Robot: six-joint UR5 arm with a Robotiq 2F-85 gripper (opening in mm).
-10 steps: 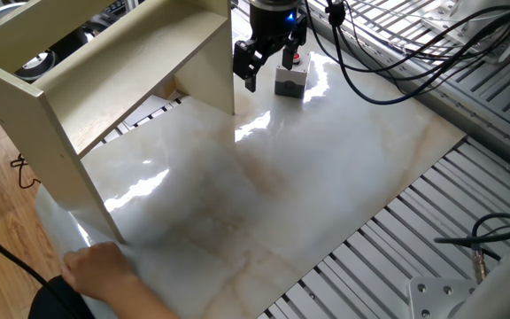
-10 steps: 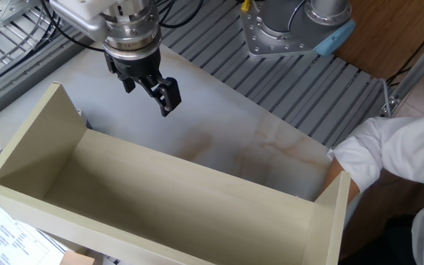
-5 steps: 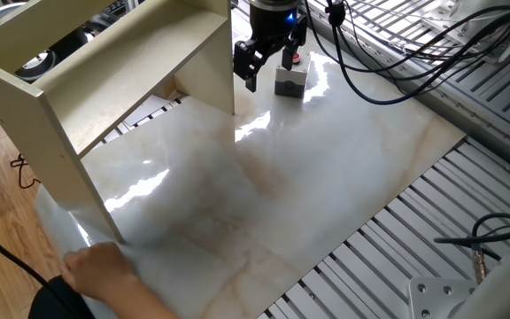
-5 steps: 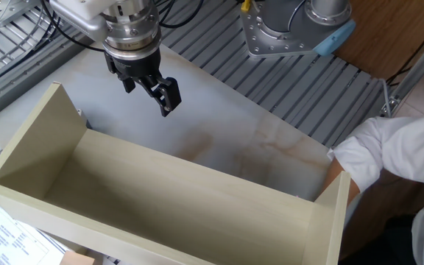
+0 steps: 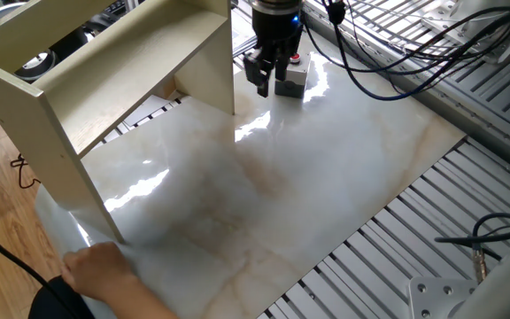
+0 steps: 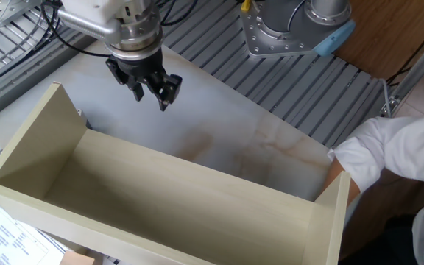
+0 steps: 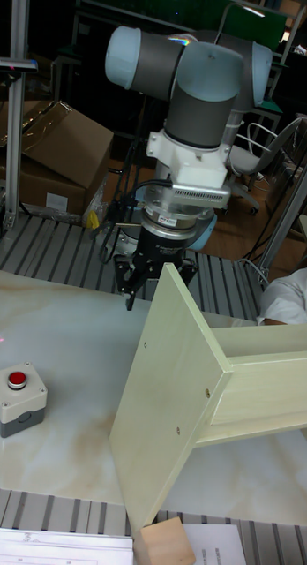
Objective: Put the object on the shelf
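The object (image 5: 290,83) is a small grey box with a red button on top. It rests on the marble tabletop near the far edge, and in the tall fixed view the object (image 7: 17,403) sits at the lower left. My gripper (image 5: 263,78) hangs just left of it, between it and the shelf's side panel, open and empty, touching neither. The gripper (image 6: 154,96) shows its two dark fingers apart, and the object is hidden there. The cream shelf (image 5: 104,80) stands at the left, the shelf (image 6: 175,199) fills the foreground, and its upright panel (image 7: 167,380) partly covers the gripper (image 7: 136,281).
A person's hand (image 5: 104,270) rests on the table's near left corner, and a white-sleeved arm (image 6: 374,158) is by the shelf's right end. Cables (image 5: 388,62) hang behind the arm. Ribbed metal rails (image 5: 450,221) border the marble slab.
The gripper has turned about its wrist axis and shifted slightly toward the grey box. The box, shelf and hand have not moved.
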